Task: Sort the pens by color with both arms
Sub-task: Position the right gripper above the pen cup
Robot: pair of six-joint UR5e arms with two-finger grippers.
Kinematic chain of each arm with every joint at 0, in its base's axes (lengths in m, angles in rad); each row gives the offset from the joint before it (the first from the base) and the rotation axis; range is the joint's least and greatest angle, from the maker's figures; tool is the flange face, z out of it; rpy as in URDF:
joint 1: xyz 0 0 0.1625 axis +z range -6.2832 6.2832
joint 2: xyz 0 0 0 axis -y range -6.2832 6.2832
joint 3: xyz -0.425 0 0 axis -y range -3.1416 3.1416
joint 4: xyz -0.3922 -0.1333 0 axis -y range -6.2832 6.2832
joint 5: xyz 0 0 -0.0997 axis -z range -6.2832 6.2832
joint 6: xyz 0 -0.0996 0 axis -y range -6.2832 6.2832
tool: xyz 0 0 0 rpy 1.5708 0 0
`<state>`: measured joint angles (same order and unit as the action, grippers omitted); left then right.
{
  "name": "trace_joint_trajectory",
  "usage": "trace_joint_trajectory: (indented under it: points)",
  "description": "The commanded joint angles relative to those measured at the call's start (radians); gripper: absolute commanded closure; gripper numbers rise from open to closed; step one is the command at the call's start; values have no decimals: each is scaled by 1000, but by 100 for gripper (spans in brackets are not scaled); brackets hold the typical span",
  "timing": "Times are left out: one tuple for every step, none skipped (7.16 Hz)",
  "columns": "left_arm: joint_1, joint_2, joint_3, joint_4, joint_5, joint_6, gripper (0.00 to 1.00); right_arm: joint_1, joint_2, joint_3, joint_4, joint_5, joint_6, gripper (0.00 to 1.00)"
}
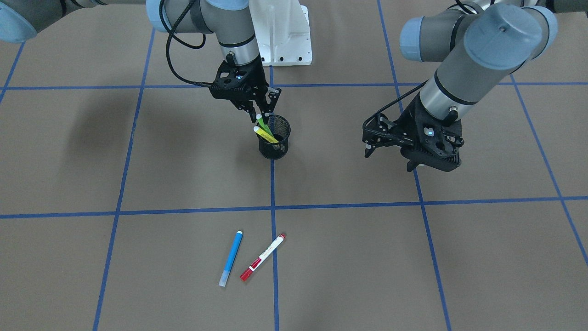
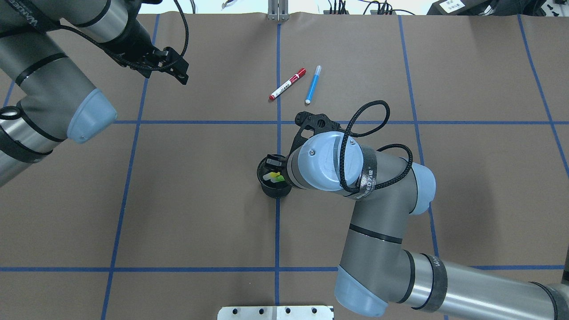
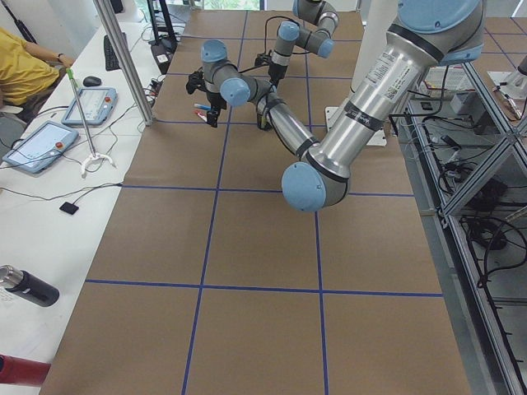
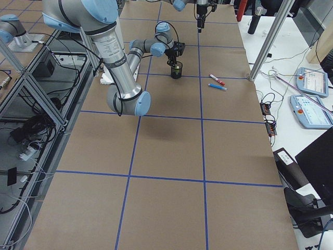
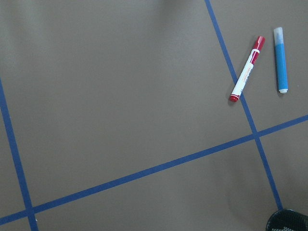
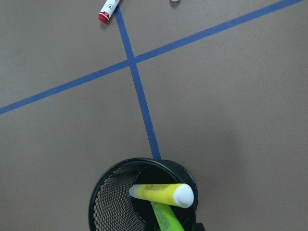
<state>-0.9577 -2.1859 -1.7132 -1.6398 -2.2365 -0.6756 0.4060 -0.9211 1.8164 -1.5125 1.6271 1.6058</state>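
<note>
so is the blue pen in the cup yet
No, the blue pen lies outside the mesh cup, flat beside the red-capped pen.

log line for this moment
right gripper at green pen in mesh cup; yellow pen inside; left gripper open; blue pen, red-capped pen on table

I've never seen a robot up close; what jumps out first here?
A black mesh cup in the middle of the table holds a yellow pen and a green pen, the right gripper just above them. A blue pen and a red-capped pen lie side by side, apart from the cup.
</note>
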Motion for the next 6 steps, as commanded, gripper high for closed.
trace_joint_trajectory:
  points:
    - [1, 0, 1, 0, 0, 1, 2, 1, -4, 0, 0, -9, -15, 55]
    - [1, 0, 1, 0, 0, 1, 2, -1, -5, 0, 0, -7, -15, 56]
    - [1, 0, 1, 0, 0, 1, 2, -1, -2, 1, 2, -7, -15, 57]
    - [1, 0, 3, 0, 0, 1, 2, -1, 1, 1, 0, -7, -15, 61]
    - [1, 0, 3, 0, 0, 1, 2, -1, -1, 1, 0, -7, -15, 64]
    - [1, 0, 3, 0, 0, 1, 2, -1, -1, 1, 0, -7, -17, 69]
